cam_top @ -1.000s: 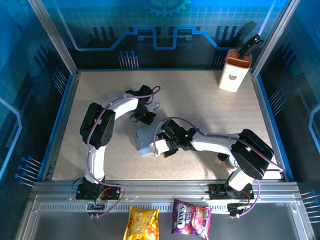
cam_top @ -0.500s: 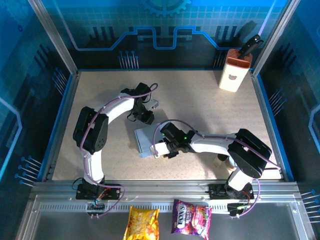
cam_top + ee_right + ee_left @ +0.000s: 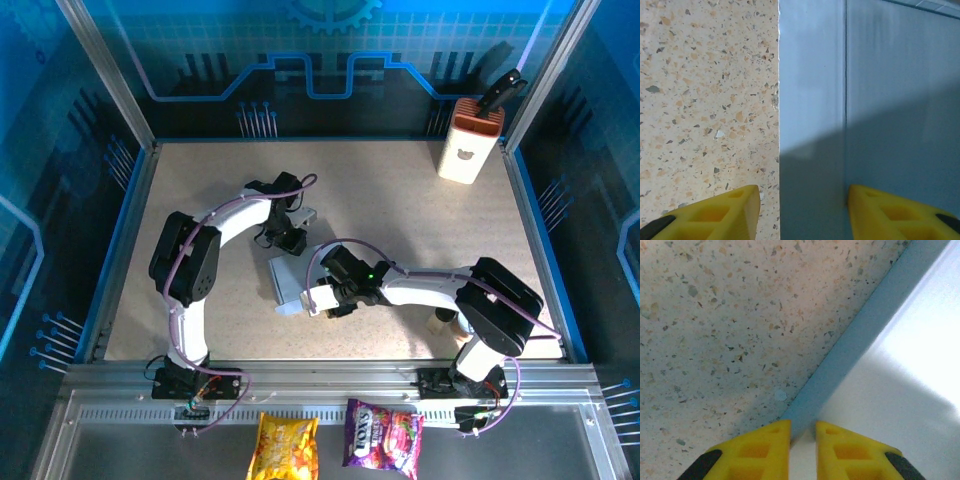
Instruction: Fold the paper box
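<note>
The paper box lies flat mid-table, pale grey with creased panels. My left gripper stands at its far edge. In the left wrist view the yellow fingertips of that gripper keep a narrow slit between them, right over the box where its shaded edge band meets the table. My right gripper is at the box's near right side. In the right wrist view this gripper is half open, one finger over bare table, the other over the box, straddling a strip beside a crease.
A tall white-and-orange container with a bear mark stands at the back right corner. Two snack bags lie below the table's front rail. Blue walls and a metal frame close in the speckled table.
The left arm's elbow has swung left and its gripper has shifted a little at the box's far edge. The right gripper has partly closed and barely moved.
</note>
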